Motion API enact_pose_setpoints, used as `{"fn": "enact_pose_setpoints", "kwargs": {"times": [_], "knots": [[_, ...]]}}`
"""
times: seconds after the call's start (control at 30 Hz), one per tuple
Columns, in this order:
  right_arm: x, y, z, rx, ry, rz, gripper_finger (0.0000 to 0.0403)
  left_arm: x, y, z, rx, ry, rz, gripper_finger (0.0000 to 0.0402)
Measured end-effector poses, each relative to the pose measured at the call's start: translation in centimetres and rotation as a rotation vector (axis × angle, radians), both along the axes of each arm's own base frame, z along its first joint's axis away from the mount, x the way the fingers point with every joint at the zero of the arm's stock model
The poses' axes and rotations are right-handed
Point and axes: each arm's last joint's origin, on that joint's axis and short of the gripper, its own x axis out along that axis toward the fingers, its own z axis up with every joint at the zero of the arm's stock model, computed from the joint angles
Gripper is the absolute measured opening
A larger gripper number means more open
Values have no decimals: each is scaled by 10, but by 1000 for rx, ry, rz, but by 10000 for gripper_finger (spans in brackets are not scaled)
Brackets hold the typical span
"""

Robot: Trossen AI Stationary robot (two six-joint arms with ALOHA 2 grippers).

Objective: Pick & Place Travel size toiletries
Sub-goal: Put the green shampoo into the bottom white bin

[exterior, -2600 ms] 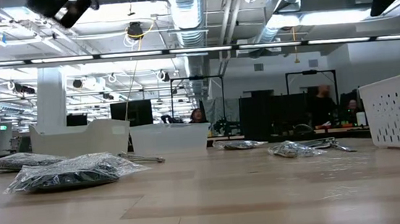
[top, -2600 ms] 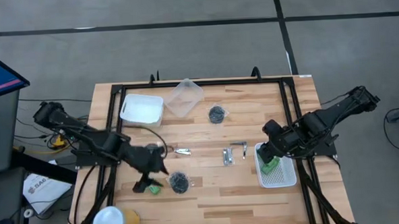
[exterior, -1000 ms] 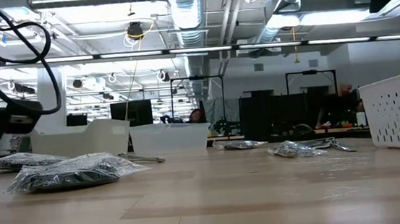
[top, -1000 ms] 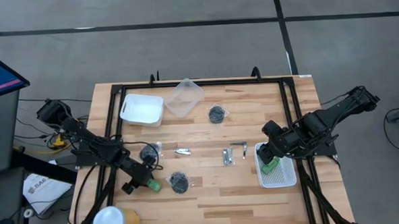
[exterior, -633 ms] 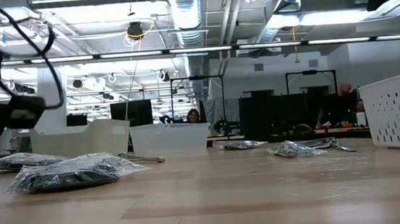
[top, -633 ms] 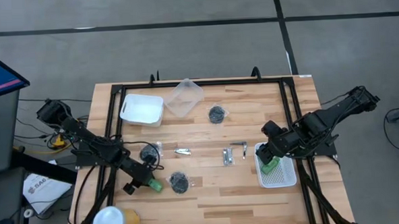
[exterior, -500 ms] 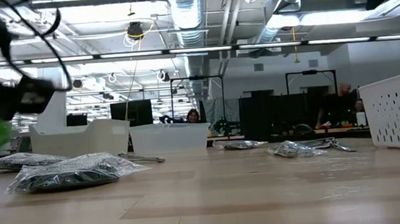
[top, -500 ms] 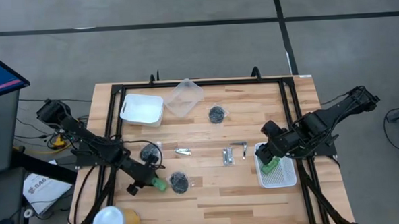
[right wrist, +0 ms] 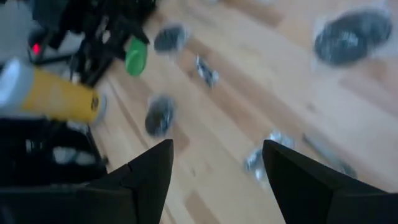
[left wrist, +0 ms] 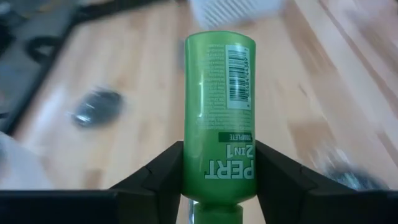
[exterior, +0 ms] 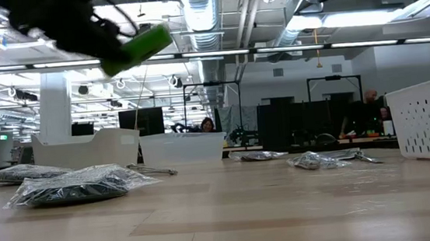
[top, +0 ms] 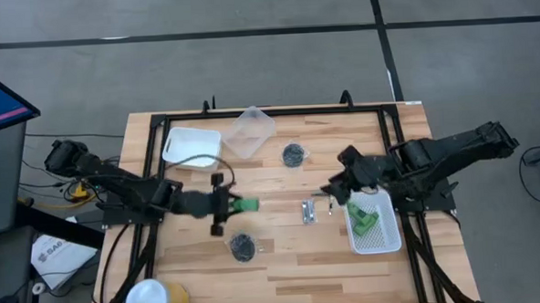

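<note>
A: Seen from the high view, where's your left pincer (top: 237,206)?

B: Mid-surface (top: 284,260), clamped on a green bottle (top: 246,205) lying sideways, above the wood. One grey bag (top: 241,247) sits near it toward the front edge, another bag (top: 293,154) toward the back by the clear tub (top: 250,131). Silver tools (top: 316,207) lie between my arms.

A: Right pincer (top: 331,191)?

B: Just beside the white basket (top: 374,236), which has a green bottle in it (top: 363,219). Fingers spread.

A: Low view?

B: Bottle (exterior: 136,48) tilted, high over the surface; flat bag (exterior: 76,186) lies below.

A: Left wrist?

B: Both fingers (left wrist: 155,175) press the bottle (left wrist: 220,118), label reads PERT.

A: Right wrist?

B: Fingers (right wrist: 146,168) wide apart, nothing between. Yellow can (right wrist: 53,94) at the left edge.
</note>
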Motion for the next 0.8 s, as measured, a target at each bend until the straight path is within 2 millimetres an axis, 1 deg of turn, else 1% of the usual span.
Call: {"fn": "enact_pose_setpoints", "kwargs": {"times": [0.13, 0.23, 0.27, 0.33, 0.4, 0.53, 0.7, 0.8], "knots": [[13, -18, 2, -32, -57, -56, 241, 14, 18, 23, -34, -120, 90, 163], [25, -31, 0, -57, -81, -80, 241, 18, 31, 32, -39, -160, 142, 169], [32, -34, 0, -56, -113, -82, 241, 19, 34, 34, -40, -170, 155, 169], [44, -40, -1, -54, -149, -67, 241, 20, 39, 35, -38, -177, 174, 166], [60, -46, -5, -51, -197, -56, 241, 21, 41, 35, -38, -177, 182, 162], [85, -58, -13, -28, -273, -65, 241, 21, 42, 36, -41, -185, 181, 161], [108, -72, -27, 60, -325, -10, 241, 21, 42, 36, -5, -176, 163, 166], [119, -78, -29, 110, -362, -4, 241, 21, 42, 36, 2, -173, 160, 164]]}}
